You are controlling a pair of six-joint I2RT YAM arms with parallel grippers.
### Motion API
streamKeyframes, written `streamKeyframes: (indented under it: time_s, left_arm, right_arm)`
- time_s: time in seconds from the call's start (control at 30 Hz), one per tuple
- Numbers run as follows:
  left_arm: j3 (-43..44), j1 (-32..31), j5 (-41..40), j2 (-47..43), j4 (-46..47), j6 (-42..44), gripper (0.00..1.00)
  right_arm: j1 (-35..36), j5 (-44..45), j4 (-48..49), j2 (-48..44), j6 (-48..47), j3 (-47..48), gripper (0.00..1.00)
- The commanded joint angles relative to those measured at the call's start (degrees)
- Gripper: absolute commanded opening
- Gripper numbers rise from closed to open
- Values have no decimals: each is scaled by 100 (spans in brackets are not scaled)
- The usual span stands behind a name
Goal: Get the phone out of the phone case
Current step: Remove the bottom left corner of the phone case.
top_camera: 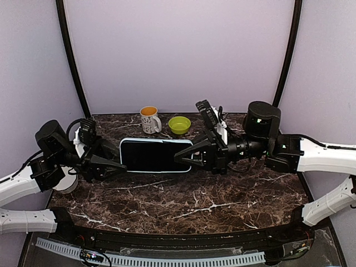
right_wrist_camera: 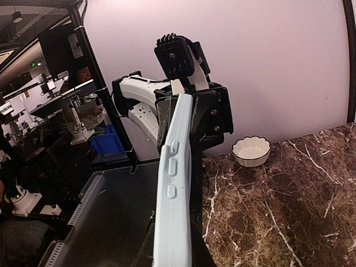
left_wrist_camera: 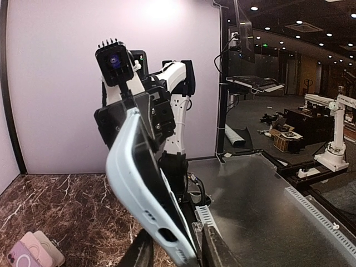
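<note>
A perforated white cable strip runs along the near edge, just in front of the arm bases and the dark marble table. Above the table, the phone hangs in the air, lying lengthwise between the two arms with its dark screen toward the overhead camera. It sits inside the pale blue phone case, whose rim shows all around it.

The right gripper is clamped tight on the right end of the case, its jaws drawn together on the thin edge. The left gripper meets the left end. In the left wrist view one of its fingers stands on each side of the case with little room to spare, but whether they actually press on it cannot be told from that angle.

Near the back wall a white mug with an orange inside stands just beside a small green bowl. A white scalloped bowl rests on the table beneath the left arm, and two pink cases lie flat beneath the right arm.
</note>
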Motion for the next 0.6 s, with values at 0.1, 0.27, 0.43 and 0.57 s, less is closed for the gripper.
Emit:
streamKeyframes:
  time_s: [0.1, 0.27, 0.43, 0.57]
  left_arm:
    - [-57, -57, 292, -100, 122, 47, 36]
    - [-74, -62, 324, -141, 119, -27, 41]
    - [-100, -74, 373, -101, 243, -141, 39]
    - [-87, -89, 380, -78, 356, -239, 35]
  right_arm:
    - [-128, -313, 654, -55, 96, 345, 0]
    - [-163, -335, 696, -92, 107, 363, 0]
    - [-170, -497, 762, -32, 150, 406, 0]
    - [-166, -639, 823, 39, 203, 416, 0]
